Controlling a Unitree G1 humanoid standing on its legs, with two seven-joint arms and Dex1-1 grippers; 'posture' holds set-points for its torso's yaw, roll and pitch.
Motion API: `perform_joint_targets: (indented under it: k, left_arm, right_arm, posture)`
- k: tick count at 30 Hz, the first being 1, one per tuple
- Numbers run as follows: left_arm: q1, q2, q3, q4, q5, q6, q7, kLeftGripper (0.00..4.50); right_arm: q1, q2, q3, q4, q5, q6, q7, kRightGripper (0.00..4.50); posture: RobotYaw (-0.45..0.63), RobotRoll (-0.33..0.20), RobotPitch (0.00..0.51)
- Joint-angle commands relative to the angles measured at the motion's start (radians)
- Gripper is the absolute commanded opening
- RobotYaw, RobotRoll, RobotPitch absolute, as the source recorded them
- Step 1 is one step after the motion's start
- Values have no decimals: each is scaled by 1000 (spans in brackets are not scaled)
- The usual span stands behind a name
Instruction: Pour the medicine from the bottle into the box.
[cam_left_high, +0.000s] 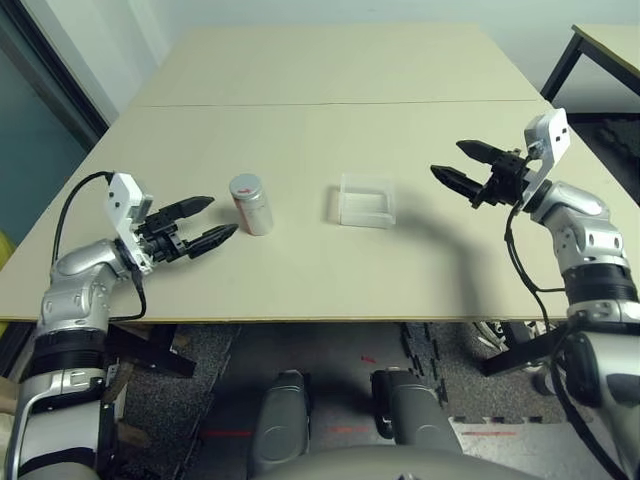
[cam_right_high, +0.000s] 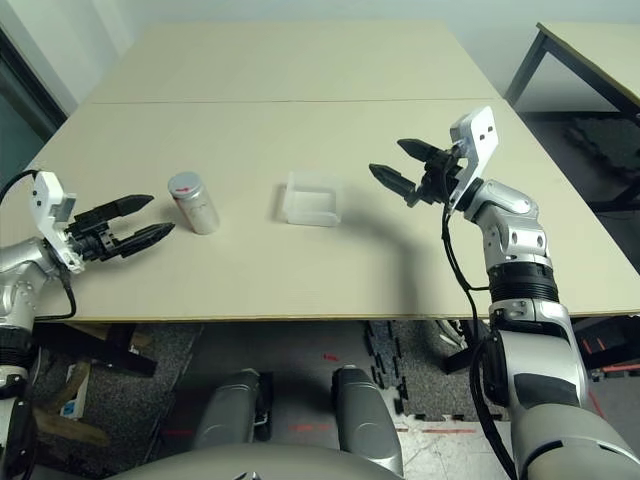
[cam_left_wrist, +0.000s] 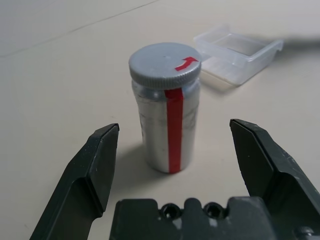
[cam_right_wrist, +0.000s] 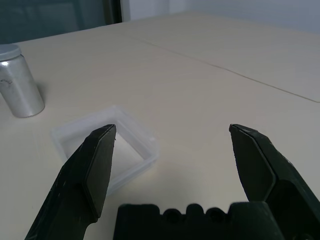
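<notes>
While the capped bottle (cam_left_wrist: 167, 112) stands upright beside the box (cam_left_high: 365, 201), both the left gripper (cam_left_high: 205, 222) and right gripper (cam_left_high: 465, 165) are held spread and empty, apparently aimed for grasping

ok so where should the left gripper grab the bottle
Grip the bottle on its round body below the cap, coming in level from the left gripper side. It stands upright, and the open jaws already face it.
</notes>
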Motion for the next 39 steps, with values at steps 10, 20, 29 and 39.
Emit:
perform_joint_targets:
  k: [10, 20, 29, 39]
  left_arm:
    - [-89, -97, -47, 171, 75, -132, 42, 4441]
    - [-230, -176, -83, 401, 138, -230, 73, 4441]
    - [-296, -183, -75, 521, 138, -258, 46, 2719]
    - [-325, -181, -84, 452, 95, -156, -120, 2675]
  right_arm:
    - [51, -10, 14, -98, -3, 51, -10, 4500]
    - [112, 24, 35, -216, 13, 102, -44, 4500]
    - [142, 23, 37, -306, 32, 162, -68, 4500]
    - [68, 18, 135, -383, 44, 316, -17, 4500]
  posture:
    - [-133, 0, 113]
    - [-167, 0, 104]
    - [-183, 0, 101]
    - [-149, 0, 100]
